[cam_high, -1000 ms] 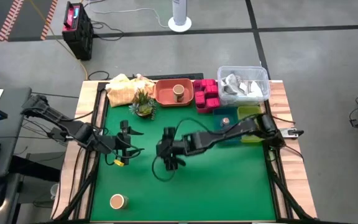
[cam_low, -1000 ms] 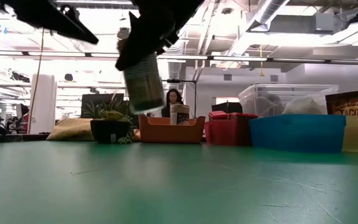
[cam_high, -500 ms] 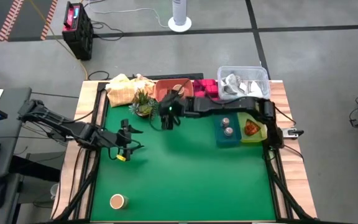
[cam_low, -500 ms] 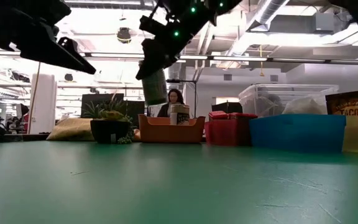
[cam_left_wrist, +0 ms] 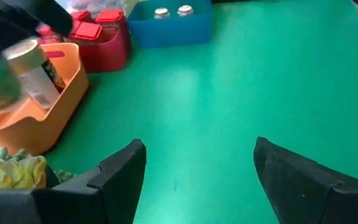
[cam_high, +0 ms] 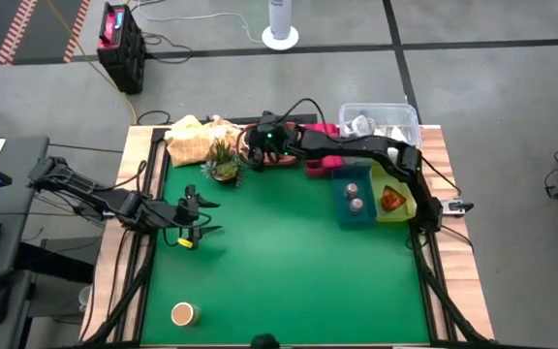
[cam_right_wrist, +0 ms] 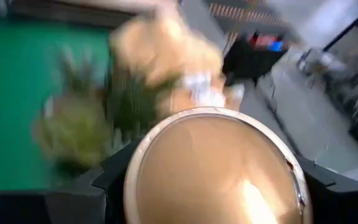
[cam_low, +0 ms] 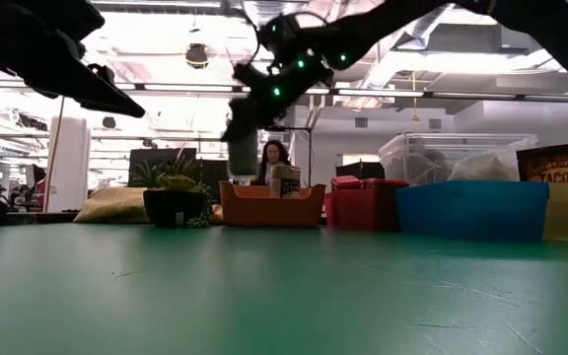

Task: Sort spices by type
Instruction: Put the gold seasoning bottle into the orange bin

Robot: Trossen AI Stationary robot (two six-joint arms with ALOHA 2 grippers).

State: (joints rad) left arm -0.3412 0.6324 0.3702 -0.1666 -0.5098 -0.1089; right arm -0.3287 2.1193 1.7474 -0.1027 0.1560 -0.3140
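Your right gripper point(cam_high: 257, 147) was closed around a green-labelled spice jar point(cam_right_wrist: 213, 168), whose gold lid filled that arm's wrist view between the two dark fingers. The gripper hung above the orange tray point(cam_high: 290, 156) at the far edge of the table point(cam_high: 289, 262), and in the left wrist view the held jar point(cam_left_wrist: 35, 71) showed tilted over that tray's near wall point(cam_left_wrist: 55, 115). Just to that gripper's left stood the small green potted plant point(cam_high: 225, 160), with a yellow bag point(cam_high: 191, 139) behind it. On the gripper's other side lay the red tray with the magenta packets point(cam_high: 324, 143), then the blue tray point(cam_high: 354, 207) holding two small grey jars point(cam_high: 354, 197), then the yellow-green tray with the red-orange piece point(cam_high: 391, 200). A clear bin point(cam_high: 380, 126) sat behind those.

Your left gripper point(cam_high: 194, 219) hovered over the green mat well to the left, its fingers point(cam_left_wrist: 114, 174) spread apart with nothing between them. Another tan-lidded jar point(cam_high: 183, 313) stood alone on the mat, nearer the front edge than that gripper
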